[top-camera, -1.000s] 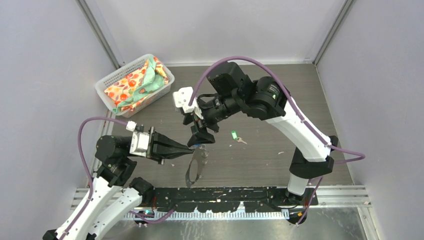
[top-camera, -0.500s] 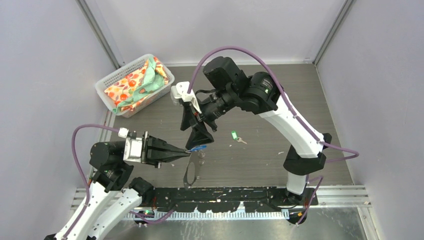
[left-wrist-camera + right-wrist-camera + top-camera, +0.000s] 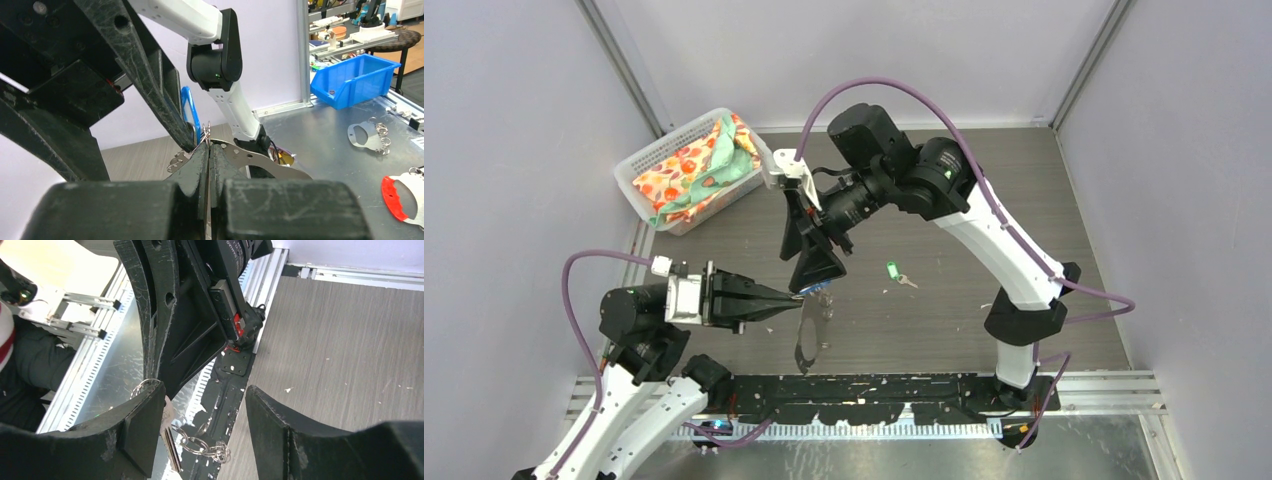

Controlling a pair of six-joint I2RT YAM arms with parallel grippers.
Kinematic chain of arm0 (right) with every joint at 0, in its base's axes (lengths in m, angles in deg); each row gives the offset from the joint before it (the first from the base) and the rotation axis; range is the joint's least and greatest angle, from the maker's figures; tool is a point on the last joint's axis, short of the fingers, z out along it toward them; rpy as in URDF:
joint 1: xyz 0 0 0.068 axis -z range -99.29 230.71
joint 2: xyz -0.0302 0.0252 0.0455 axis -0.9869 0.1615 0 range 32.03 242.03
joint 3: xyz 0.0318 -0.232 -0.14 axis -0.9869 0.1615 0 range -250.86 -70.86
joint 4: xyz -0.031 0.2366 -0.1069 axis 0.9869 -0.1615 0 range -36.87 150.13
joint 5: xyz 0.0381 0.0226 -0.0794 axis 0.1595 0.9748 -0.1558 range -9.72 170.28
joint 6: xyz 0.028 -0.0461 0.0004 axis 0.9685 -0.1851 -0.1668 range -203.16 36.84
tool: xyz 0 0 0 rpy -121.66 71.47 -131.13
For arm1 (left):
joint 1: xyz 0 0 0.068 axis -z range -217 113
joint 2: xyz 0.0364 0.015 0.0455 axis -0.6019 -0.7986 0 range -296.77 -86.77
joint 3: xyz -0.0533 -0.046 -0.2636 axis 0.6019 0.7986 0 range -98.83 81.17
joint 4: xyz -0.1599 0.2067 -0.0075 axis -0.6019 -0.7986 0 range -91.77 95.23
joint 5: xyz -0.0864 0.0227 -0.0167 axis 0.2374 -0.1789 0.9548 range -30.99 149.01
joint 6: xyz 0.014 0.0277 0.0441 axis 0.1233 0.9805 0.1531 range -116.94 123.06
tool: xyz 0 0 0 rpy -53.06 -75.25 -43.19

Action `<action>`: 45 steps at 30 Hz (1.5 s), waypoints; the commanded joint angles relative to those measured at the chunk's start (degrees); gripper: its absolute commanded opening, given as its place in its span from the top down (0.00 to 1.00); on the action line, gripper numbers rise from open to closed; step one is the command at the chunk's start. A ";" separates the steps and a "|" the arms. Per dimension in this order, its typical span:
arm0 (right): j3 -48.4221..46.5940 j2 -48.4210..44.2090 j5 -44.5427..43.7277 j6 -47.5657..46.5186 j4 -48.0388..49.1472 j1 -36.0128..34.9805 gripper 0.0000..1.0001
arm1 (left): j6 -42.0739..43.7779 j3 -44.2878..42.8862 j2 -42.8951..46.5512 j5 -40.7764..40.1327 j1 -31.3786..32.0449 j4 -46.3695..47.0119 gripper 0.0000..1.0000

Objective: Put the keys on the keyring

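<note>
Grey table (image 3: 1074,200) below, my left gripper (image 3: 796,297) is clamped on the keyring (image 3: 809,342) by the near edge, my right gripper (image 3: 812,280) stands apart beside the blue key (image 3: 818,290), seemingly not yet threaded, and the green key (image 3: 891,268) lies mid-table.

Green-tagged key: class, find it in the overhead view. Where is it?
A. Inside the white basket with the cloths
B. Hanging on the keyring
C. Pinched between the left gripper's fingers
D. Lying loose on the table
D, since the green-tagged key lies by itself on the wood-grain table, with nothing gripping it.
</note>
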 commanded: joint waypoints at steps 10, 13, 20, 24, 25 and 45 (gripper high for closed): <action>7.29 0.02 4.56 12.25 11.83 1.19 0.39 | 2.09 -0.83 1.71 -3.01 0.21 8.70 1.00; 6.23 0.45 5.02 13.75 11.63 1.87 0.41 | 2.35 -1.13 1.41 -2.85 0.27 8.70 1.00; 3.90 2.14 6.99 14.80 8.30 3.60 0.44 | 2.93 -1.91 1.04 -2.23 0.25 8.55 1.00; 3.71 1.97 7.02 15.51 8.85 4.22 0.44 | 3.15 -2.19 0.86 -1.61 0.27 8.28 1.00; 3.81 1.87 7.02 15.76 9.48 4.26 0.44 | 3.19 -2.23 0.76 -1.56 0.23 8.24 1.00; 32.22 -30.48 -11.89 12.01 28.54 9.18 0.38 | -1.87 -2.22 -0.15 -16.45 0.27 -0.70 1.00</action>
